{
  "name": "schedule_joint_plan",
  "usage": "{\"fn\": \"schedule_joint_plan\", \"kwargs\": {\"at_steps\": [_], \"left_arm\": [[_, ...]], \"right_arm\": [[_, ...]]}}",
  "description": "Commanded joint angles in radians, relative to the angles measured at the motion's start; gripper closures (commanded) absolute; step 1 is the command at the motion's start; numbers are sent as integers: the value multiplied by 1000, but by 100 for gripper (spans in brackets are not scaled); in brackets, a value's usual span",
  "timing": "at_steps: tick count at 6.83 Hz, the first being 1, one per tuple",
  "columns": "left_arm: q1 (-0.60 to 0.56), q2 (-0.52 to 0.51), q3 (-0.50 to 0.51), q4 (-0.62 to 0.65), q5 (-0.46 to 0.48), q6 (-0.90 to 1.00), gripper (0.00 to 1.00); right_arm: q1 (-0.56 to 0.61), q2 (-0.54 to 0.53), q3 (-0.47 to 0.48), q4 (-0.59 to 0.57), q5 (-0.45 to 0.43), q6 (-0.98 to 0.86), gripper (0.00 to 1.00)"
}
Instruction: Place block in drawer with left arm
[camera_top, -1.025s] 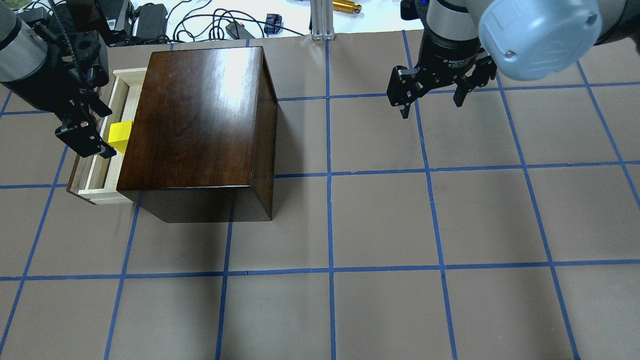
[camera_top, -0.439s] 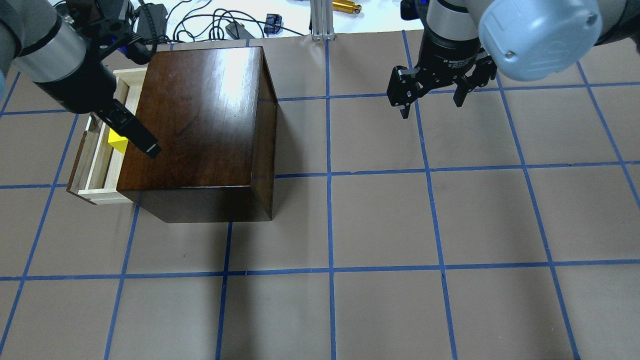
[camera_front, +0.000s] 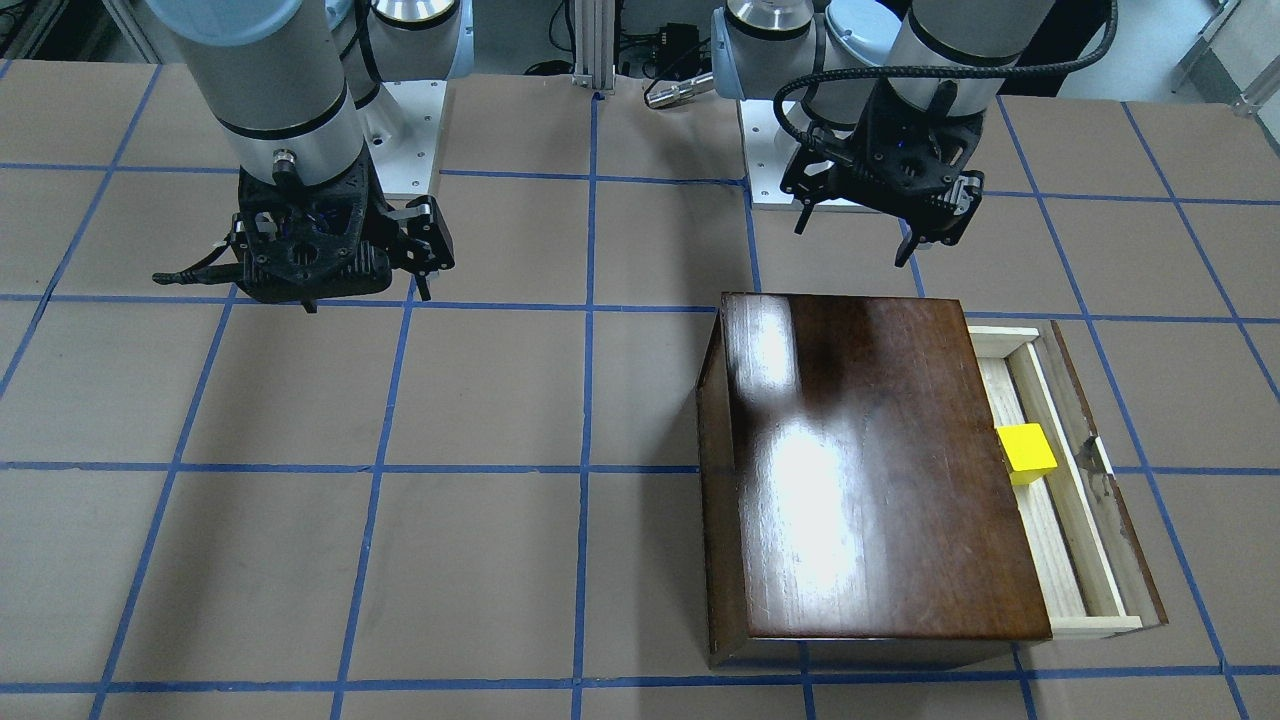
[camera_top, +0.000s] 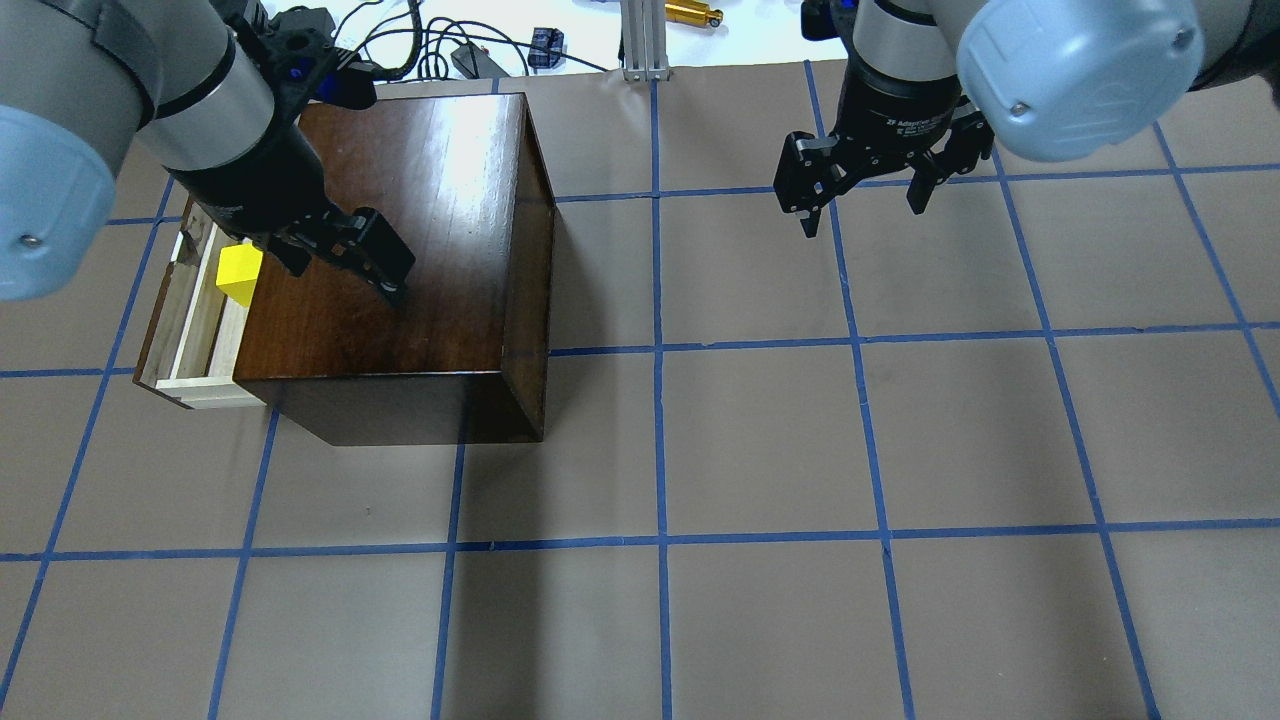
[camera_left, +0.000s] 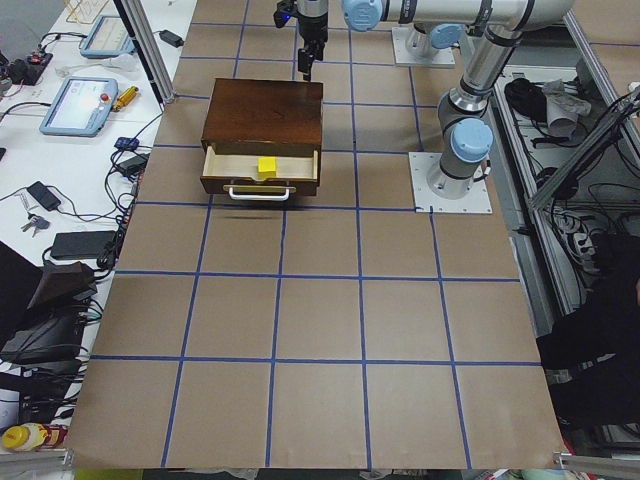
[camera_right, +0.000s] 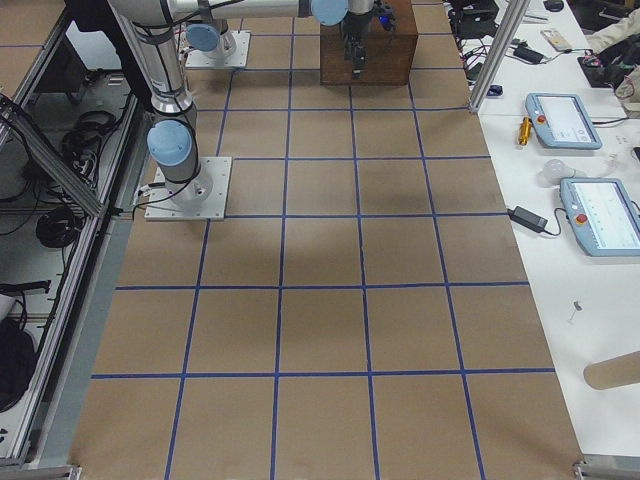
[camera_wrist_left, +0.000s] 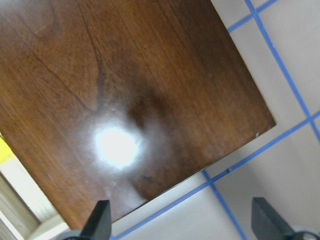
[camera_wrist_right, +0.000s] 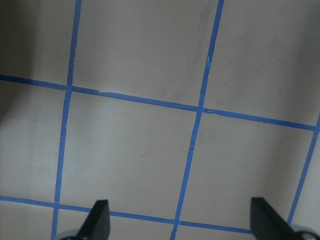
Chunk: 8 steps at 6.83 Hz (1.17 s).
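Observation:
The yellow block (camera_top: 240, 272) lies in the open pale-wood drawer (camera_top: 188, 325), which is pulled out of the dark-brown box (camera_top: 420, 180). The block also shows in the front view (camera_front: 1027, 450) and the left side view (camera_left: 266, 167). My left gripper (camera_top: 345, 265) is open and empty. It hangs over the box's top, to the right of the block and apart from it. In its wrist view (camera_wrist_left: 182, 222) I see the box's top (camera_wrist_left: 125, 90) and a sliver of the block (camera_wrist_left: 4, 150). My right gripper (camera_top: 860, 215) is open and empty above bare table at the far right.
Cables, a gold cylinder (camera_top: 695, 13) and an aluminium post (camera_top: 640, 40) lie beyond the table's back edge. The arm bases (camera_front: 400, 130) stand at the robot's side. The drawer's dark front panel (camera_front: 1110, 480) has a small handle.
My left gripper has moved from over the drawer, beside the block, to the right over the box's top. The block stays in the drawer. The right arm has not moved.

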Motion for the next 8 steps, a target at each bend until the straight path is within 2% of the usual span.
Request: {"fn": "schedule_joint_plan", "kwargs": {"at_steps": [1, 3, 8], "left_arm": [[-18, 2, 0, 36, 3, -245, 0], [-18, 24, 2, 44, 4, -298, 0], [-17, 24, -1, 44, 40, -292, 0]], "right_arm": [[0, 0, 0, 0, 0, 0, 0], [0, 0, 0, 0, 0, 1, 0], [0, 0, 0, 0, 0, 0, 0]]}}
